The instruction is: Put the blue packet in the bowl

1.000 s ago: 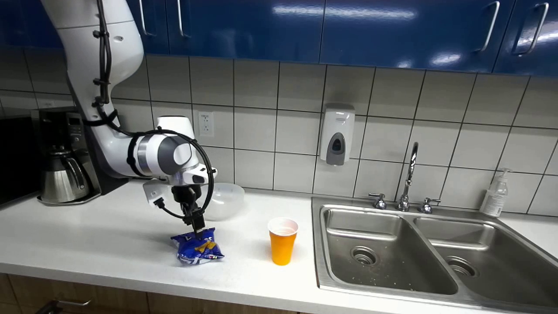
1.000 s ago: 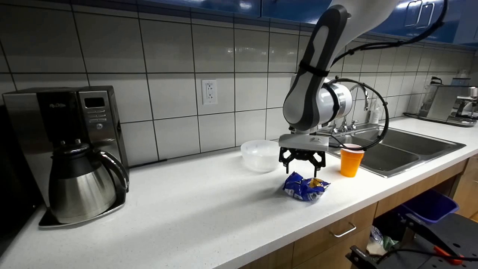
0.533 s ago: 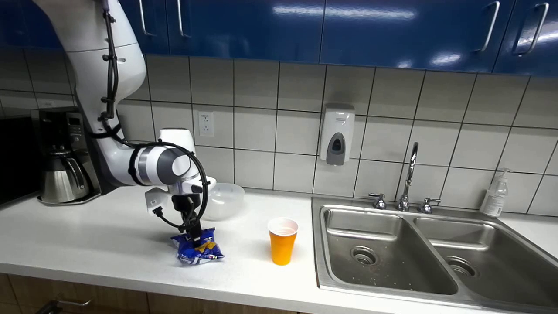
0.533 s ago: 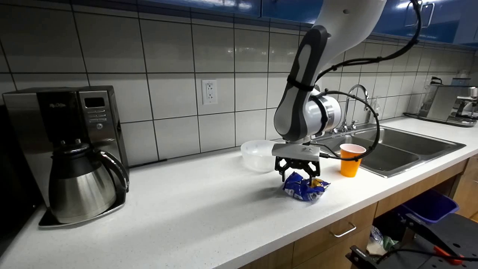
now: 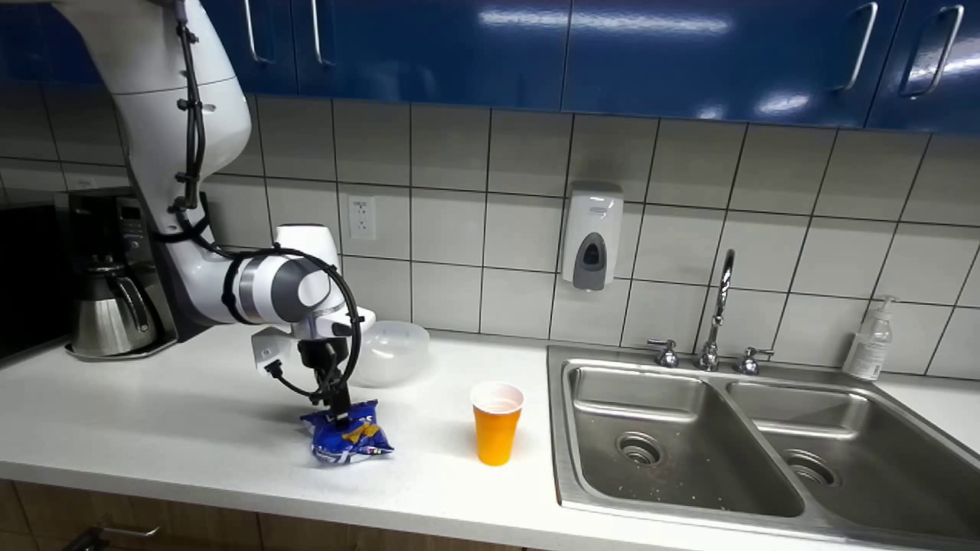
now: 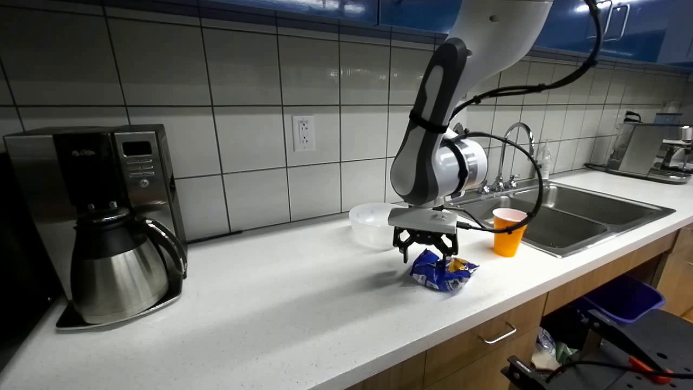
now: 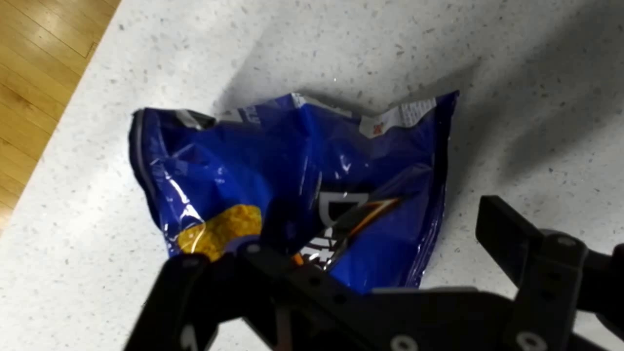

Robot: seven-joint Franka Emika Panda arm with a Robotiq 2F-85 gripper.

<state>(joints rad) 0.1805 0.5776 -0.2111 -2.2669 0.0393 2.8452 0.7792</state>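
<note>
Finding my claw [image 6: 424, 262] lower, nearer the coffee maker [image 6: 143, 168] than a second ago: wide, straddling an edge of the blue packet [image 7: 302, 170]. Pinch likely next, then bowl [image 6: 371, 231].

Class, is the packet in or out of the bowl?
Out: both exterior views show the blue snack packet on the countertop, apart from the bowl.

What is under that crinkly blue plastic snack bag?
The blue bag rests on the white speckled countertop, visible around it in both exterior views. The spot directly beneath is covered by the bag and cannot be seen.
</note>
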